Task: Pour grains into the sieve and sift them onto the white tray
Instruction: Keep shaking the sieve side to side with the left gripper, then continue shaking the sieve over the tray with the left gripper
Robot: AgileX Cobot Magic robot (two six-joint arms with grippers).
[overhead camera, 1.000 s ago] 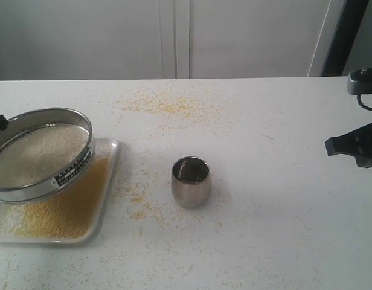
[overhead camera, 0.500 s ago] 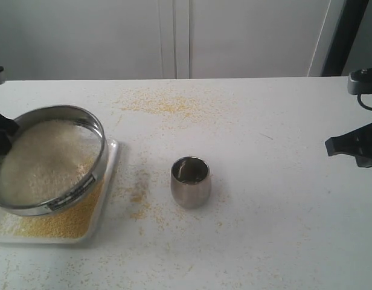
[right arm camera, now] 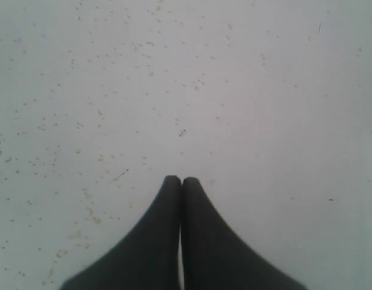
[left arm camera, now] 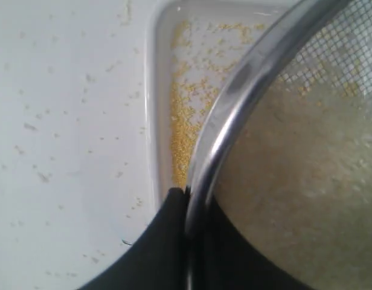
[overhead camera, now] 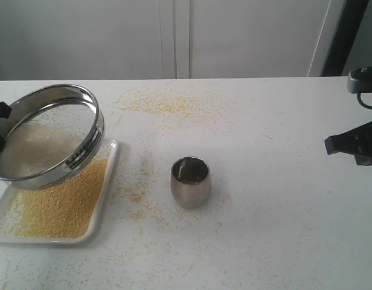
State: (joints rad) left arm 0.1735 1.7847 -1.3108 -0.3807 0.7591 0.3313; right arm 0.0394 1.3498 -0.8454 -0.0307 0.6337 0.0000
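Sifting is in hand: the sieve, tilted above the white tray, is clamped at its rim by the left claw; the right claw (pressed together) is idle. Shaking is called for next.

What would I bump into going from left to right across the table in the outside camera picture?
sieve → steel cup → right gripper
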